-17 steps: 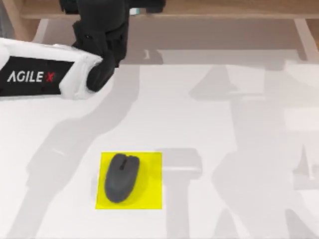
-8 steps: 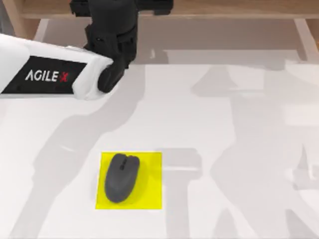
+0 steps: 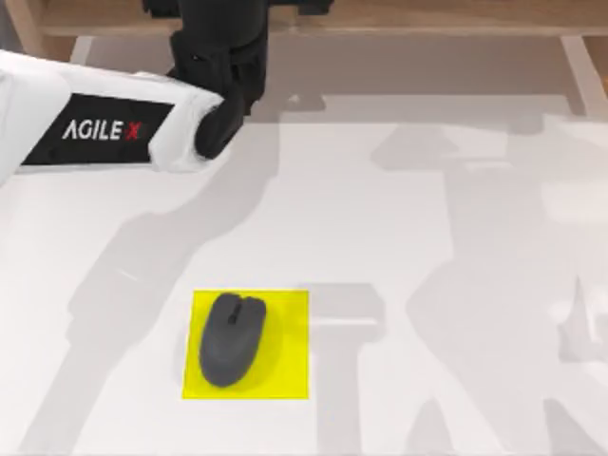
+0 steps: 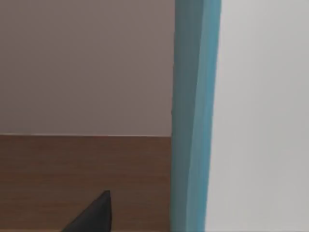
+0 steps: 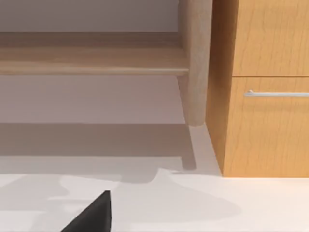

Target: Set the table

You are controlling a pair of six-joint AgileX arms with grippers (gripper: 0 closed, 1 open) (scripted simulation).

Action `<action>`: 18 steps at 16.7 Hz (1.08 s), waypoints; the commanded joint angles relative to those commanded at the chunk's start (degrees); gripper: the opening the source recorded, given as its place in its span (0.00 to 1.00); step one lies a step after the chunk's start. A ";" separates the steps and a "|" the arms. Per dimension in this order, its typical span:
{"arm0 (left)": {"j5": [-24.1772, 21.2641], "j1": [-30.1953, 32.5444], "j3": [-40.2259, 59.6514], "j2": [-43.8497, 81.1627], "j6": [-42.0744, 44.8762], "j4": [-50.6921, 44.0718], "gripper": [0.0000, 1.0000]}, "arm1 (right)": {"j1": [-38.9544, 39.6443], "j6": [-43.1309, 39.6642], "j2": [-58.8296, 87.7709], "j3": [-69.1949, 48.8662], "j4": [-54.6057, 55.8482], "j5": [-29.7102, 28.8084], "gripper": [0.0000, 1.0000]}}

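From above I see the table (image 3: 427,247), a broad white matte top that runs across the whole view and carries only soft grey shadows over most of its surface. Along its far edge stands a light-brown wooden shelf (image 3: 427,19), and the right wrist view looks at that same furniture: a rounded wooden post (image 5: 195,63), a horizontal board beside it and a drawer front (image 5: 270,125) with a slim metal handle (image 5: 277,93).

My left arm (image 3: 95,128) reaches in from the table's left side, its white link marked AGILEX, and its black wrist goes up to the far edge under the shelf. The left gripper (image 3: 228,19) is there at the shelf, and I cannot tell whether its fingers are open or closed. In the left wrist view 1 dark fingertip (image 4: 94,215) pokes in over a brown wooden surface, and just beyond it stands an upright teal-blue object (image 4: 193,116) with a white face on one side; I cannot say what it is or whether the gripper touches it.

In the right wrist view 1 dark fingertip (image 5: 94,215) of the right gripper hangs over the white top near the shelf; its state I cannot tell either.

Near the front, left of centre, lies 1 small yellow square mat (image 3: 285,370), flat on the table. On the mat's left half sits a dark grey computer mouse (image 3: 231,339), its nose toward the shelf.
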State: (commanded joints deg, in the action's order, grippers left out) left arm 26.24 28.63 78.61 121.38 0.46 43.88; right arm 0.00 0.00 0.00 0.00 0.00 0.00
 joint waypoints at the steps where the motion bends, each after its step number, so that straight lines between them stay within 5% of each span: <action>1: 0.00 0.00 0.00 0.00 0.00 0.00 1.00 | 0.00 0.00 0.00 0.00 0.00 0.00 1.00; 2: 0.00 0.00 0.00 0.00 0.00 0.00 1.00 | 0.00 0.00 0.00 0.00 0.00 0.00 1.00; 15: 0.00 0.00 0.00 0.00 0.00 0.00 0.02 | 0.00 0.00 0.00 0.00 0.00 0.00 1.00; 18: 0.00 0.00 0.00 0.00 0.00 0.00 0.00 | 0.00 0.00 0.00 0.00 0.00 0.00 1.00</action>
State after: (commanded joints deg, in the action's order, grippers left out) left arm 26.24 28.63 78.61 121.38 0.46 43.88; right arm 0.00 0.00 0.00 0.00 0.00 0.00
